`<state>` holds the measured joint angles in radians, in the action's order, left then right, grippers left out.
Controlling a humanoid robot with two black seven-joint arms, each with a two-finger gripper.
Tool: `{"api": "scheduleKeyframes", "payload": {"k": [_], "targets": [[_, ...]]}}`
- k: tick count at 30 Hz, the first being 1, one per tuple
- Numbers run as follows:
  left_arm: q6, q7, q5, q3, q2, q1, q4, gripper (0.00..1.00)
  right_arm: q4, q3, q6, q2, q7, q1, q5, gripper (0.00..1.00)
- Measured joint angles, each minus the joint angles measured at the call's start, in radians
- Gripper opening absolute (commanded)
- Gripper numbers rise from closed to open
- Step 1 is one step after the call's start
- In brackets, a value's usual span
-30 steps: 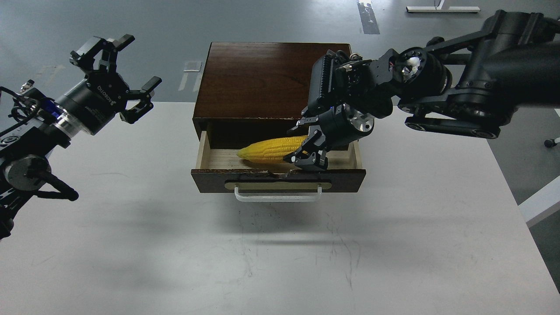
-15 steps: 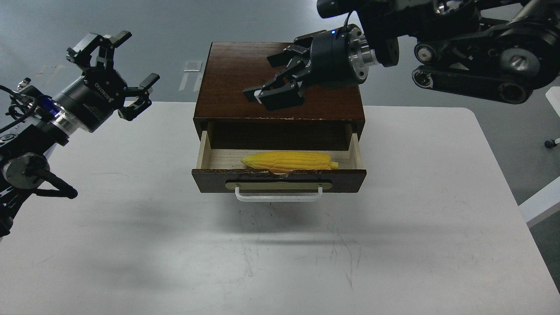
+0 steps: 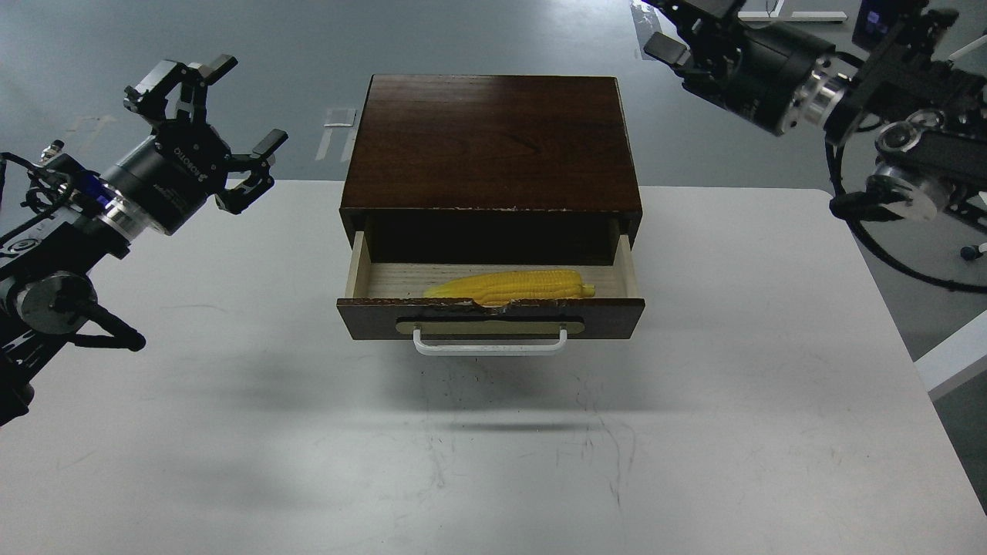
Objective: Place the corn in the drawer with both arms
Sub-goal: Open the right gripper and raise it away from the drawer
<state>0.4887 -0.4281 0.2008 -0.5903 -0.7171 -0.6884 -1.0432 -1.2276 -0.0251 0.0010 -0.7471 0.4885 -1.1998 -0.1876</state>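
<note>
The yellow corn [image 3: 513, 286] lies on its side in the open drawer [image 3: 609, 317], its tip pointing left. The drawer is pulled out of the dark wooden box [image 3: 493, 139], and its white bar handle [image 3: 490, 347] faces me. My left gripper [image 3: 220, 127] is open and empty, held above the table's far left, well apart from the box. My right gripper [image 3: 682, 29] is up at the top right, beyond the box, empty with its fingers spread; its tips are partly cut off by the top edge.
The white table [image 3: 231, 432] spreads in front of and on both sides of the box. Its right edge [image 3: 917, 385] drops to grey floor. A white frame part [image 3: 952, 358] stands off the table's right side.
My right gripper let go of the corn, rose out of the drawer and drew back up to the right. The corn settled flat in the drawer. The left arm barely moved.
</note>
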Motion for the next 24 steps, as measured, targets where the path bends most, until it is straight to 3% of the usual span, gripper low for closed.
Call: {"api": "scheduleKeyframes", "payload": {"k": [8,24], "targets": [[0.000,0.001,0.000,-0.035,0.021,0.042,0.003,0.98,0.069,0.260,0.012,0.020,0.000,0.337,0.168,0.99],[0.000,0.002,0.000,-0.056,0.031,0.085,0.000,0.98,0.119,0.291,0.006,0.127,0.000,0.452,0.195,1.00]]}}
